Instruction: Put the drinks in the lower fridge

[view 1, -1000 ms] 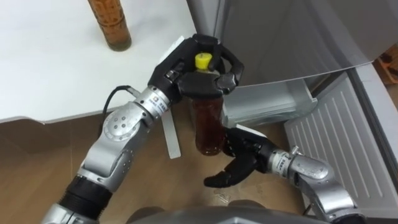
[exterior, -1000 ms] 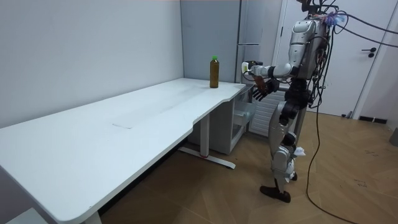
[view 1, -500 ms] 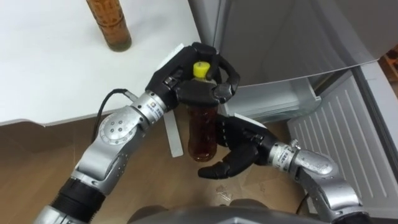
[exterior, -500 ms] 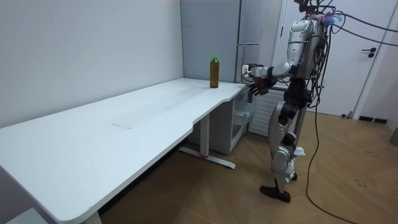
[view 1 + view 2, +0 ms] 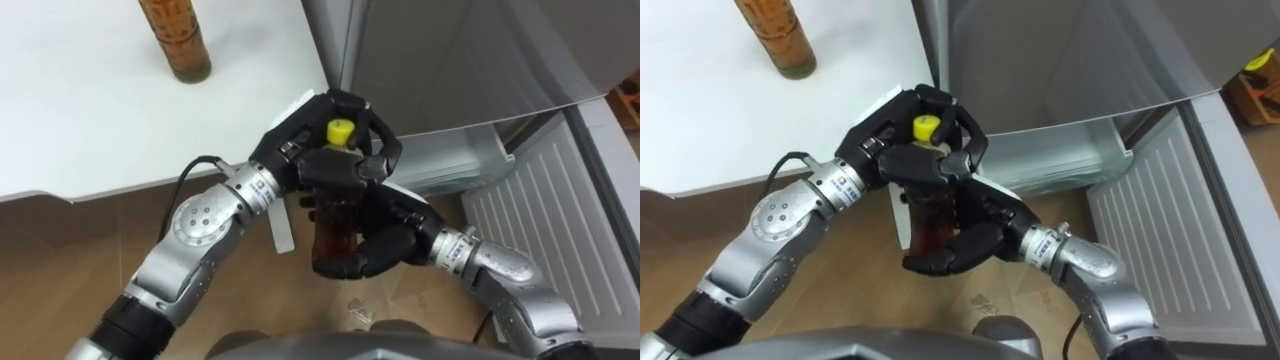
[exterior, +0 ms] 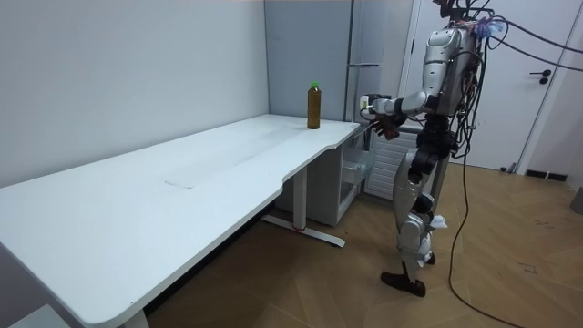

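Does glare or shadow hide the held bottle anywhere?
Left eye view: no glare on the bottle, but the left hand hides its neck and the right hand its base. Room view: even light, soft shadow under the table.

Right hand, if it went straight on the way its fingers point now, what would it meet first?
The brown drink bottle with the yellow cap, held from above by the left hand. The right hand points leftward and its fingers look curled round its base.
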### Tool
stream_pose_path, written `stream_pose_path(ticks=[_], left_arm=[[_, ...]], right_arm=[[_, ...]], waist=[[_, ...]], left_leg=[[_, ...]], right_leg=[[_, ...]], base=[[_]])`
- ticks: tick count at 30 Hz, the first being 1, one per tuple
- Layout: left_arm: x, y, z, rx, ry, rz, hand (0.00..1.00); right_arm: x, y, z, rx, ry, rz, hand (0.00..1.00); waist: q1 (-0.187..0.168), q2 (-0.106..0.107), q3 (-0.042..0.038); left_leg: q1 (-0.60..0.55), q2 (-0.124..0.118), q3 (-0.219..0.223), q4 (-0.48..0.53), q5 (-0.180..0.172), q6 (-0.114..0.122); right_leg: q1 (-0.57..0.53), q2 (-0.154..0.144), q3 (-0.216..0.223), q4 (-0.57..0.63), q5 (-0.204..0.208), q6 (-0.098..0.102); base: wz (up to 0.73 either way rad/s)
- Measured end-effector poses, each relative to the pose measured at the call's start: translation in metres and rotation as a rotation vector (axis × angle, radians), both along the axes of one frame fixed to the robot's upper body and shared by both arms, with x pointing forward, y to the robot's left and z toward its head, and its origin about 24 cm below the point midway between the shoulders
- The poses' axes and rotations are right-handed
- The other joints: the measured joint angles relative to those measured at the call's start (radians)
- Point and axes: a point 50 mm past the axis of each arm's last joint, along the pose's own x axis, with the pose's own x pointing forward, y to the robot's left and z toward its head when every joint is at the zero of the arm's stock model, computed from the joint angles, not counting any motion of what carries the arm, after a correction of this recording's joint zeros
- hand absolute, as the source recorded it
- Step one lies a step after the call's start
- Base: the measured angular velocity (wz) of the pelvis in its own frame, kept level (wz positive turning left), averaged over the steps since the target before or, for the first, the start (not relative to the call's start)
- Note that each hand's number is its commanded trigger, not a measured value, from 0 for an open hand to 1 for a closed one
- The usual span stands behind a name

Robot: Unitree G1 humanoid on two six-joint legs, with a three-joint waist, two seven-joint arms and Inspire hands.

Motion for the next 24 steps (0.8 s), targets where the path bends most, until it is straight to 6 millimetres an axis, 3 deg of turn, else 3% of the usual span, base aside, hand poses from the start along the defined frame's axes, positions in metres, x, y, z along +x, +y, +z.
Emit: stream_pose_path(ticks=[13, 15, 16, 17, 24], left_arm=[[-0.0016, -0.0028, 0.0033, -0.091, 0.006, 0.012, 1.00], [-0.0016, -0.0027, 0.0036, -0.092, 0.002, 0.013, 0.52], [-0.0016, -0.0027, 0.0037, -0.093, 0.001, 0.014, 0.22], [-0.0013, -0.0028, 0.0041, -0.101, 0.003, 0.018, 0.00], [-0.0010, -0.0024, 0.0044, -0.103, 0.001, 0.021, 0.00]], right_arm=[[0.0023, 0.0070, 0.0016, 0.052, 0.008, -0.041, 1.00], [0.0018, 0.0080, 0.0014, 0.063, 0.015, -0.045, 1.00], [0.0017, 0.0082, 0.0015, 0.068, 0.017, -0.046, 1.00], [0.0017, 0.0083, 0.0016, 0.075, 0.019, -0.049, 1.00], [0.0010, 0.0051, 0.0012, 0.062, 0.022, -0.042, 1.00]], waist=[[0.018, -0.002, -0.0026], [0.018, -0.002, -0.0026], [0.018, -0.002, -0.0026], [0.018, -0.002, -0.0024], [0.018, -0.003, -0.0021]], left_leg=[[-0.003, 0.001, 0.004, 0.000, 0.000, 0.000], [-0.003, 0.001, 0.005, 0.000, 0.000, 0.000], [-0.003, 0.001, 0.005, 0.000, 0.000, 0.000], [-0.003, 0.001, 0.005, 0.000, 0.000, 0.000], [-0.006, 0.001, 0.005, 0.000, 0.000, 0.000]], right_leg=[[-0.008, 0.000, -0.001, 0.005, 0.000, -0.001], [-0.008, 0.000, -0.001, 0.005, 0.001, -0.001], [-0.008, 0.000, -0.001, 0.005, 0.001, -0.001], [-0.008, 0.000, -0.001, 0.005, 0.001, -0.001], [-0.009, 0.000, -0.001, 0.004, 0.001, -0.001]], base=[[-0.01], [0.00], [0.00], [0.00], [0.00]])
